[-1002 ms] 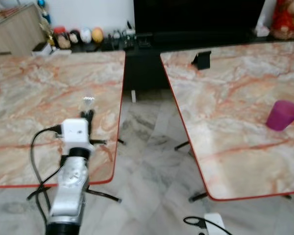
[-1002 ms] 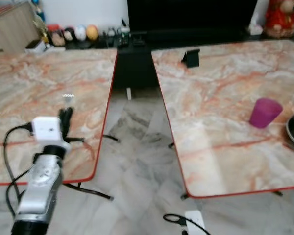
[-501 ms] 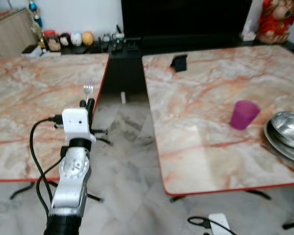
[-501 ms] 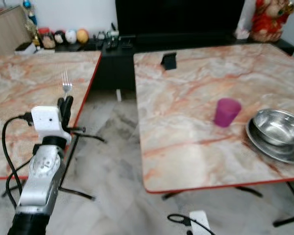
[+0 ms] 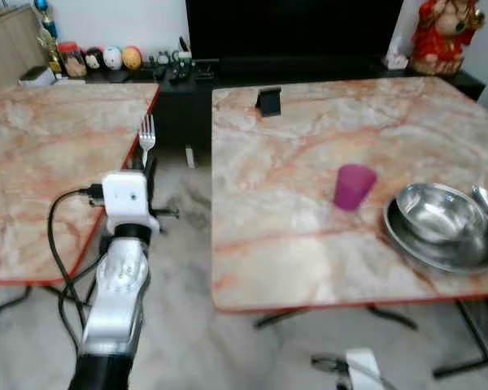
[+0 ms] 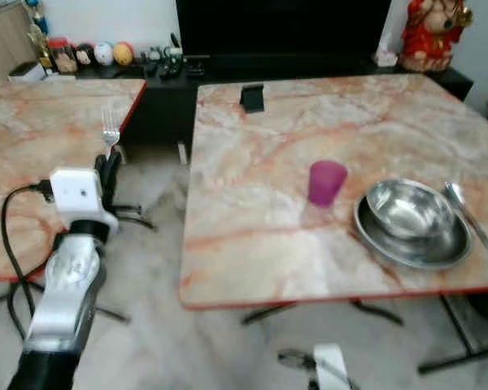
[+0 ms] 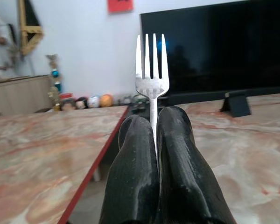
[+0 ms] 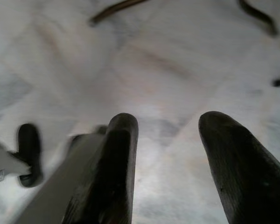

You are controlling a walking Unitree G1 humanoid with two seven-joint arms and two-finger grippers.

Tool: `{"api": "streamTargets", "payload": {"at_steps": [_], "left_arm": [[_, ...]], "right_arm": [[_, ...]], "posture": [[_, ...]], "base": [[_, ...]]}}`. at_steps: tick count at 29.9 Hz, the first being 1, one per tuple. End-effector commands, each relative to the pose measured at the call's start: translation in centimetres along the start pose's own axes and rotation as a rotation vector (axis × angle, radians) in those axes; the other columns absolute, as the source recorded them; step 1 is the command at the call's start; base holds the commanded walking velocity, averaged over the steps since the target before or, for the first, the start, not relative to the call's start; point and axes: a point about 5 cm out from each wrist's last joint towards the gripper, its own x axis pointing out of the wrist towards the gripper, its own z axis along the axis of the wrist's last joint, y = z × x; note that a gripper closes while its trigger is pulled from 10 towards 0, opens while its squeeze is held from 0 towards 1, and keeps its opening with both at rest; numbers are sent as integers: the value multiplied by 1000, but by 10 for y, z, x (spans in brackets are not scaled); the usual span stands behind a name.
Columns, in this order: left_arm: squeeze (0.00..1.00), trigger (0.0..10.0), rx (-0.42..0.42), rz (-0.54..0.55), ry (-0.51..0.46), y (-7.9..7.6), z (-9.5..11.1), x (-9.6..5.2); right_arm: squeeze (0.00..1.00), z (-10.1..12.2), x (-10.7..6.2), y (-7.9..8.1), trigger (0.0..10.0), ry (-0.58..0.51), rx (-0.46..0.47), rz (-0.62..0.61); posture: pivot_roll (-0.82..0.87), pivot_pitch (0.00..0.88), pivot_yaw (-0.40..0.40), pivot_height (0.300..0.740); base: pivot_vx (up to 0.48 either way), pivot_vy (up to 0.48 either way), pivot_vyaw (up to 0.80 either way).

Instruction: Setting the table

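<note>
My left gripper [image 5: 148,165] is shut on a silver fork [image 5: 146,132], held nearly level with its tines forward, over the gap between the two marble tables. The left wrist view has the fork [image 7: 151,79] pinched between both black fingers [image 7: 133,172]. On the right table [image 5: 293,244] stand a purple cup [image 5: 354,186] and a steel bowl [image 5: 437,213] in a steel plate [image 5: 472,256], with a spoon [image 5: 484,199] beside them at the far right. My right gripper [image 8: 168,154] hangs open above the floor.
A second marble table [image 5: 32,162] stands on my left. A small black stand [image 5: 268,101] sits at the right table's far edge. A dark TV console [image 5: 293,32] with ornaments lines the back wall. A white power strip [image 5: 362,366] and cable lie on the floor.
The camera has swung to the right, so the right table, the bowl and the plate have come more fully into view. The fork stays clamped in my left gripper.
</note>
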Motion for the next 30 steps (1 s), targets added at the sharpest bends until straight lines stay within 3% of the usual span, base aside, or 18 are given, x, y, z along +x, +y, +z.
{"api": "streamTargets", "payload": {"at_steps": [1, 30], "left_arm": [[0, 10000, 3, -21, -4, -5, 1, 1], [0, 10000, 0, -26, -12, -10, 1, 0]], "right_arm": [[0, -2, 0, -6, 10000, 6, 7, -18], [0, -4, -1, -8, 10000, 10, -13, -18]], "posture": [[-16, 0, 11, 707], [-24, 0, 5, 707]], "base": [[0, -304, 0], [0, -305, 0]]}}
